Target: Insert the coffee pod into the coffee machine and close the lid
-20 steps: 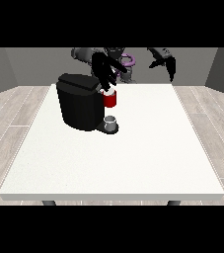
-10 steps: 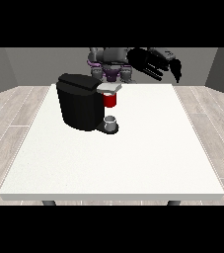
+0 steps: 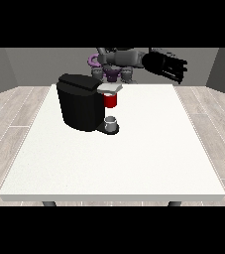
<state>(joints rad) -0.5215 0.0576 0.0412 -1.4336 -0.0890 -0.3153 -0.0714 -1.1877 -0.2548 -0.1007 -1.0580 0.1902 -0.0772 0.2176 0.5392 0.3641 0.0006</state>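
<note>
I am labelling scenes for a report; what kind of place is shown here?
Probably a plain indoor test room: a white table on grey wood-plank flooring, bare grey walls, and one black coffee machine.

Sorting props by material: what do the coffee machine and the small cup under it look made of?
Coffee machine: looks like matte black plastic, evenly dark with only a dull sheen on top. Cup: grey with a lighter rim, possibly metal or glazed ceramic; the look leaves it open.

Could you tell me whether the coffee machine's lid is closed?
Closed: the lid lies flat over the red pod holder on the coffee machine.
</note>
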